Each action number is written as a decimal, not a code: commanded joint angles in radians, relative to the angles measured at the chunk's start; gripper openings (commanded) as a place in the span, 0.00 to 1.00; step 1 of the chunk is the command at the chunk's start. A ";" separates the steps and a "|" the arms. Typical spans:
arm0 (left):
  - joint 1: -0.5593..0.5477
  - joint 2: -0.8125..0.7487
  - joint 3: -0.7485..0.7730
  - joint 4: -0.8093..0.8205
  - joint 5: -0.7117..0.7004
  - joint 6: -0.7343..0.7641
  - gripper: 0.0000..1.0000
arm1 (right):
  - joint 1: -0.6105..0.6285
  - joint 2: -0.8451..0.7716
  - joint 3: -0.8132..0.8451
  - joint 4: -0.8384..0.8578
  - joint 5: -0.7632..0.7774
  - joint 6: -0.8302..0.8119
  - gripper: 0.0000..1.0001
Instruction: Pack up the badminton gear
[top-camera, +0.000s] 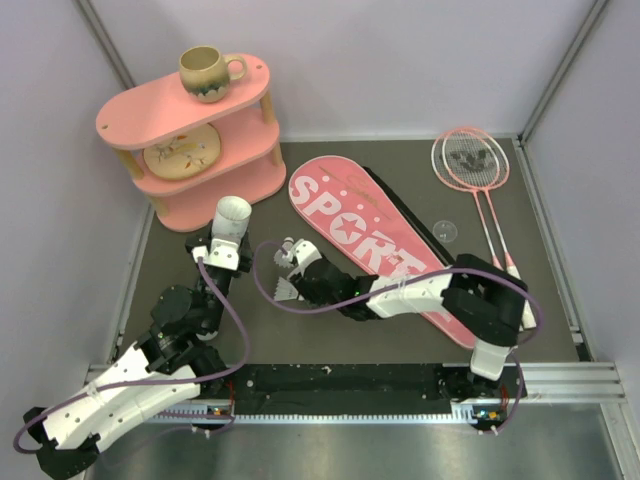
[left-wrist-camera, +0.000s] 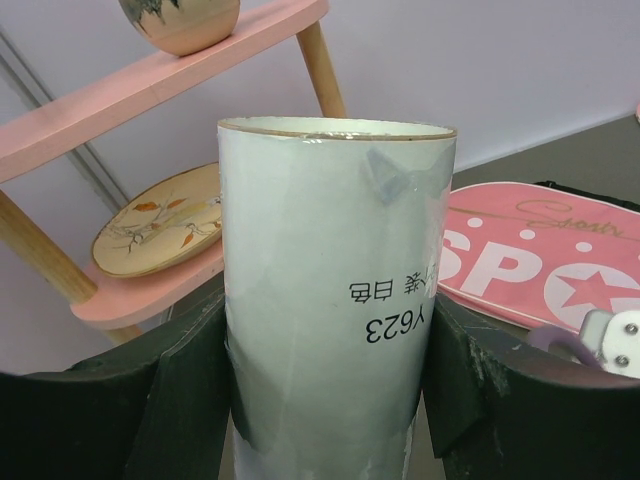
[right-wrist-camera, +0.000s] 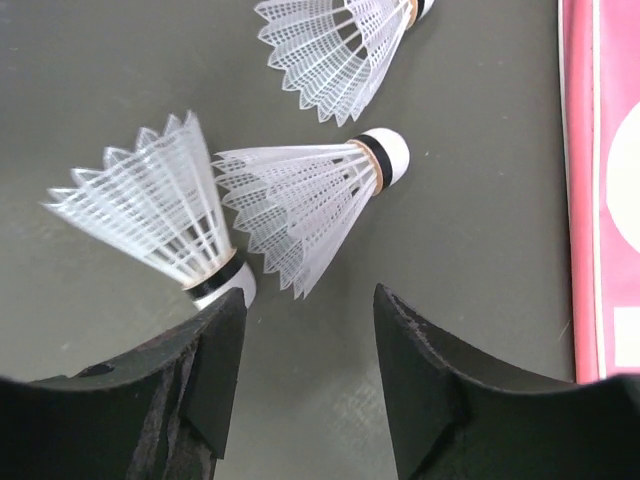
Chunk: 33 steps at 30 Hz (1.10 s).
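Left wrist view showed the left tool (left-wrist-camera: 328, 330) clamped on the white tube (left-wrist-camera: 335, 220), open end up, contents hidden. The right tool (right-wrist-camera: 305, 310) hung with jaws apart over three shuttlecocks (right-wrist-camera: 300, 195) lying on the counter (right-wrist-camera: 100, 80), beside the pink SPORT bag (top-camera: 340, 195). Two rackets (top-camera: 470, 160) lay at the far right corner.

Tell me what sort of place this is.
Probably a robot test cell, not a court: plain pale walls box in a dark mat, a metal rail fronts it, and a pink shelf looks like a prop.
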 joint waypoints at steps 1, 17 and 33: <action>0.000 -0.017 0.000 0.064 0.006 0.008 0.22 | 0.017 0.063 0.066 0.137 0.154 -0.083 0.52; 0.002 -0.006 -0.002 0.061 0.033 0.003 0.22 | 0.017 0.168 0.172 0.111 0.329 -0.039 0.13; 0.002 0.040 -0.006 0.049 0.184 -0.029 0.23 | -0.165 -0.407 -0.219 0.091 0.098 0.122 0.00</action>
